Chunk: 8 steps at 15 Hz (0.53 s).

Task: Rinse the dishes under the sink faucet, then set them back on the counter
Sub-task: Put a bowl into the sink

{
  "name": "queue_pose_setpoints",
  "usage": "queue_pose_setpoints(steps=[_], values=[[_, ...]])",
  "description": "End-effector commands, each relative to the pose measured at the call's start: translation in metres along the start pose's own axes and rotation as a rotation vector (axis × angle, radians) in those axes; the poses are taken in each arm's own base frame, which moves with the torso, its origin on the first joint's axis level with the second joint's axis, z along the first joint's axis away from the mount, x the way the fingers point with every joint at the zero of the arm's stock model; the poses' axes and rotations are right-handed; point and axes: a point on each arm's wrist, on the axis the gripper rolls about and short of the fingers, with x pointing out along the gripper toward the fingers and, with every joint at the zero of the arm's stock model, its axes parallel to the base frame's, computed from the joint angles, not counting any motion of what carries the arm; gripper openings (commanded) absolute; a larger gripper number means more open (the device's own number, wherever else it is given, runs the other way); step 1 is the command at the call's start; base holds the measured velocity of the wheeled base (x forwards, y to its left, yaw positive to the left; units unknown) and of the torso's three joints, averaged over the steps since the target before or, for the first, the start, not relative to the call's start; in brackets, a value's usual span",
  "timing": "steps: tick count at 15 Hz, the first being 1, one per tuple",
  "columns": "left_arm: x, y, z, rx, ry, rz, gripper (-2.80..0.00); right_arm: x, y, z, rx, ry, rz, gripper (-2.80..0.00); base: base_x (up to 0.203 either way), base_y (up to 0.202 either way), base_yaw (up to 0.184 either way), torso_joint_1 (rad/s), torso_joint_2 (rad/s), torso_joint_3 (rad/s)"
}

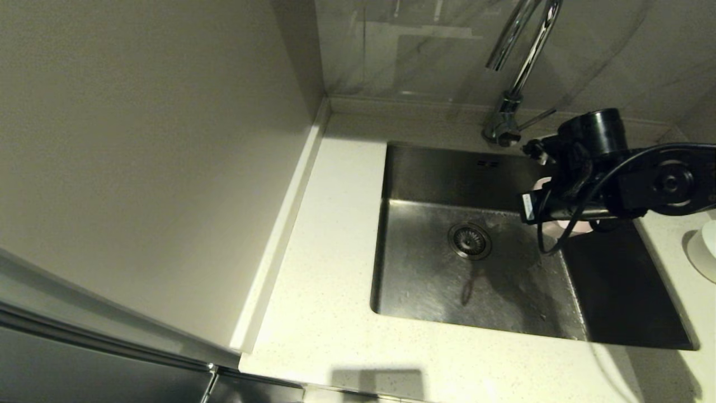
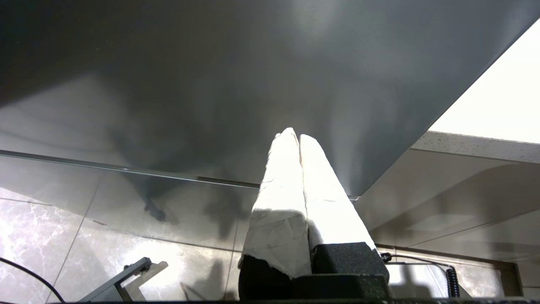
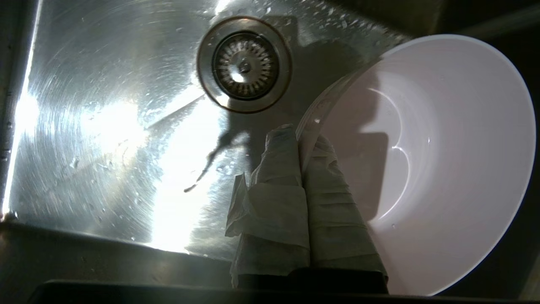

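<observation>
Hanging over the sink (image 1: 425, 280), the pink bowl (image 3: 443, 169) has its rim pinched by the right pincer (image 3: 301, 139), near the drain (image 3: 244, 65) and below the faucet (image 1: 517, 67). The left pincer (image 2: 298, 137) sits closed on nothing, away from the tabletop (image 1: 324, 291).

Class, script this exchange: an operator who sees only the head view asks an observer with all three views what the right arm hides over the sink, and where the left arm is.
Operator: The right arm blocks my view. Is it holding anything?
Observer: Yes. The right pincer is shut on the rim of the pale pink bowl, one finger inside and one outside.
Operator: And the left arm? I can't see it.
Observer: The left pincer is shut and empty, off the counter, facing a dark cabinet front above the tiled floor.
</observation>
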Motion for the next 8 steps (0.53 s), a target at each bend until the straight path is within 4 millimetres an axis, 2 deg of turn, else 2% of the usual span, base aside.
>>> queue_pose_setpoints(steps=[1,4,8], values=[[0.0,0.0,0.0,-0.001,-0.002,0.0,-2.8,0.036,0.026,-0.018,-0.021,0.037,-0.039,-2.8,0.0,0.0,0.0,0.0,0.0,0.0],[0.0,0.0,0.0,-0.001,-0.002,0.0,-2.8,0.088,0.04,-0.04,-0.016,0.032,-0.118,-2.8,0.0,0.0,0.0,0.0,0.0,0.0],[0.0,0.0,0.0,-0.001,-0.002,0.0,-2.8,0.138,0.048,-0.068,-0.003,0.031,-0.158,-2.8,0.0,0.0,0.0,0.0,0.0,0.0]])
